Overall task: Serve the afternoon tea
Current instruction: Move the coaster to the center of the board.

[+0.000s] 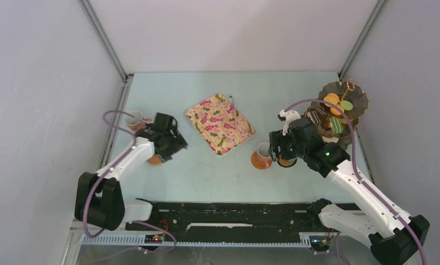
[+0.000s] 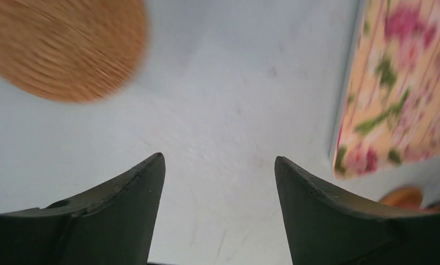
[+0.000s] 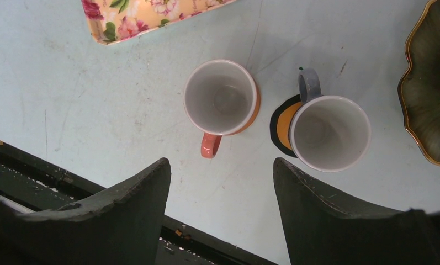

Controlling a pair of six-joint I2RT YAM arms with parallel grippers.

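The left gripper (image 2: 218, 161) hangs spread and empty over the worktop (image 2: 234, 83), with a wooden coaster (image 2: 63, 44) to its left. The right gripper (image 3: 222, 164), also spread, hovers above an orange mug (image 3: 222, 98). At that mug's 3 o'clock, a grey mug (image 3: 330, 132) sits partly on a dark-rimmed coaster (image 3: 281, 127). The tiered stand (image 1: 364, 102) is at the worktop's 2 o'clock.

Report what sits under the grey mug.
An orange coaster with a dark rim peeks out under the grey mug on its handle side; the mug covers the rest.

Pale blue-green table (image 1: 206, 182), top scuffed w/ faint scratches. Plain white panels: back wall (image 1: 228, 33), L wall (image 1: 41, 83), R wall (image 1: 416, 83). Metal posts (image 1: 104, 38) at rear corners. Black rail (image 1: 228, 212) along near edge. Light even, diffuse.
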